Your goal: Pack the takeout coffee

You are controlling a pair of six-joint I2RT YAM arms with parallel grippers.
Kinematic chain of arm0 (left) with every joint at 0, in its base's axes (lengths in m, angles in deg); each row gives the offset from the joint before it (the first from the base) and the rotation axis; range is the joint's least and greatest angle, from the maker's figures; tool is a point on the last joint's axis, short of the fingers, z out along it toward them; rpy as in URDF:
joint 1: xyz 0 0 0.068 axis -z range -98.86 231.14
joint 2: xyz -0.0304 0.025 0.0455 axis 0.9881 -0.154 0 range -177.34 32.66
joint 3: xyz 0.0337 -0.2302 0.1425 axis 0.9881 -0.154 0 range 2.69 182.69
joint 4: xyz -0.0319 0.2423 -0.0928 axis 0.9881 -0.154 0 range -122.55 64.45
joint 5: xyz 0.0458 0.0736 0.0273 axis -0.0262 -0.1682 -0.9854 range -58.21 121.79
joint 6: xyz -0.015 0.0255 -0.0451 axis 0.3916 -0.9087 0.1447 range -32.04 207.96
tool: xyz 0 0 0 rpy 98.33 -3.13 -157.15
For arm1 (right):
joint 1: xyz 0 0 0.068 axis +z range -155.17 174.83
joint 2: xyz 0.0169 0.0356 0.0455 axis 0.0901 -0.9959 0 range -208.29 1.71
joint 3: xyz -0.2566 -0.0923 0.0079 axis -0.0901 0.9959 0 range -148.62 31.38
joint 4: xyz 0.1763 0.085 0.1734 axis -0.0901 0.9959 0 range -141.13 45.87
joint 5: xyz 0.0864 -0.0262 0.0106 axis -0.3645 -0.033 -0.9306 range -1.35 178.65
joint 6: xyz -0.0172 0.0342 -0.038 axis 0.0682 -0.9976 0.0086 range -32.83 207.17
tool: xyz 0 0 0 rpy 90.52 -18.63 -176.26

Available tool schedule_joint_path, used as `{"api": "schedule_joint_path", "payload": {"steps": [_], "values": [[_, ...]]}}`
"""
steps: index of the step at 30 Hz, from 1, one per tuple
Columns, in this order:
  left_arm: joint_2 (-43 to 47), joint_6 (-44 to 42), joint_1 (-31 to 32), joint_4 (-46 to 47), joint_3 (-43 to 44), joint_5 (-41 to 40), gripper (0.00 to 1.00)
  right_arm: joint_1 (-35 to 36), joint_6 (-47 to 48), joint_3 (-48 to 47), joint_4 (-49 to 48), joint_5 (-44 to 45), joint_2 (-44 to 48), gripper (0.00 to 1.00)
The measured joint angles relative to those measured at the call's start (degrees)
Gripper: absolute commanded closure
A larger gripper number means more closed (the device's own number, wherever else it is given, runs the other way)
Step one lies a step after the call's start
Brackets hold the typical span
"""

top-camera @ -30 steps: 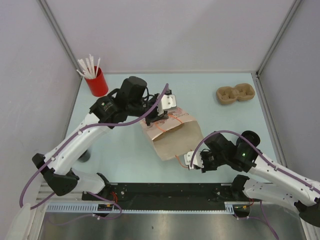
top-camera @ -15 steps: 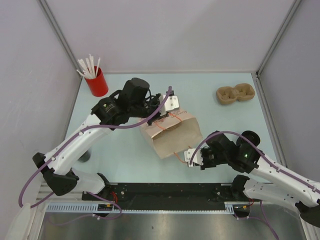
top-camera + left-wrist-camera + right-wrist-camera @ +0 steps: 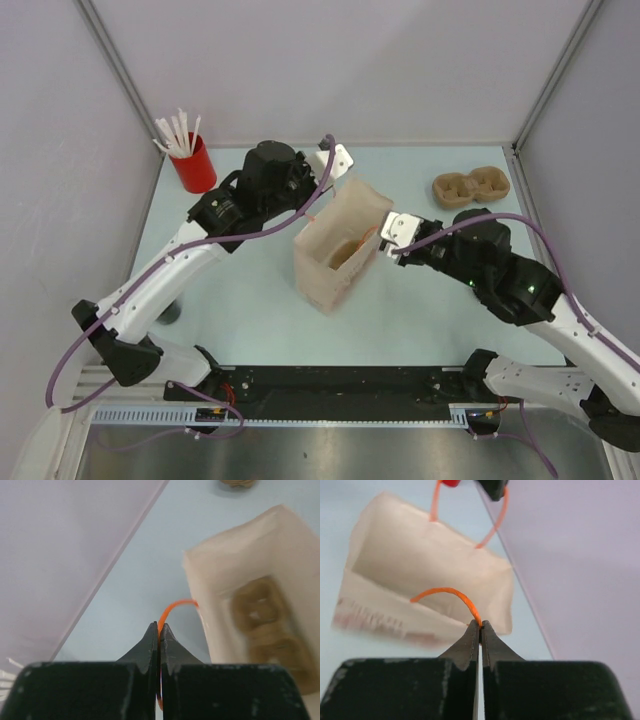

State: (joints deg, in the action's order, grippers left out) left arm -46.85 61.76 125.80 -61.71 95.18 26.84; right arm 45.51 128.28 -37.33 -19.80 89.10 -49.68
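1. Since a second ago, the paper bag (image 3: 325, 275) has gone from lying flat to standing upright with its mouth open, and both hands have climbed to its top edges.
2. One desk (image 3: 250, 300), smooth and pale blue, is carrying everything between grey side panels.
3. One bag, boxy and of tan crinkled paper, is standing mid-desk; a blurred brown moulded shape is showing inside it.
4. Two hands are working. The left hand (image 3: 159, 630) is pinching tight on the far handle (image 3: 172, 605), and the right hand (image 3: 480, 626) is clamping tight on the near handle (image 3: 445, 591).
5. One pulp carrier (image 3: 471, 187), brown with two round wells, is lying at the far right corner, well apart from the bag.
6. One red cup (image 3: 194, 165) is holding a bunch of white straws (image 3: 176, 132) at the far left corner.
7. One takeout coffee (image 3: 170, 313), small, round and dark, is sitting on the desk at near left. It is partly hidden under the left arm, outside the bag and well apart from it.
8. Two handles, thin orange cord loops, are arching up from opposite sides of the bag's rim.
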Motion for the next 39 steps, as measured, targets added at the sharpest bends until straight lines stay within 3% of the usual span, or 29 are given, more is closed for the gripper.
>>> {"api": "schedule_joint_path", "payload": {"steps": [8, 15, 30, 33, 39], "values": [[-0.85, 1.79, -0.90, 1.22, 0.00, -3.65, 1.00, -0.74, -3.41, -4.09, -4.92, 3.06, -2.25, 1.00], [-1.44, 1.75, -0.94, 1.44, -0.76, -4.28, 1.00, -1.40, -3.96, -3.89, -0.52, 1.18, -7.21, 1.00], [-0.11, 3.80, -3.56, 3.37, 2.71, -1.86, 1.00, -5.68, -10.43, -11.37, -6.32, 0.00, -2.34, 1.00], [0.68, 3.69, -3.74, 6.05, -0.31, -1.99, 1.00, -6.95, -10.71, -8.04, -7.61, -1.60, -2.19, 1.00], [-1.05, 2.69, -3.98, 5.79, -9.14, -1.92, 1.00, -8.15, -10.64, 7.50, -6.93, -5.88, -2.58, 1.00]]}}
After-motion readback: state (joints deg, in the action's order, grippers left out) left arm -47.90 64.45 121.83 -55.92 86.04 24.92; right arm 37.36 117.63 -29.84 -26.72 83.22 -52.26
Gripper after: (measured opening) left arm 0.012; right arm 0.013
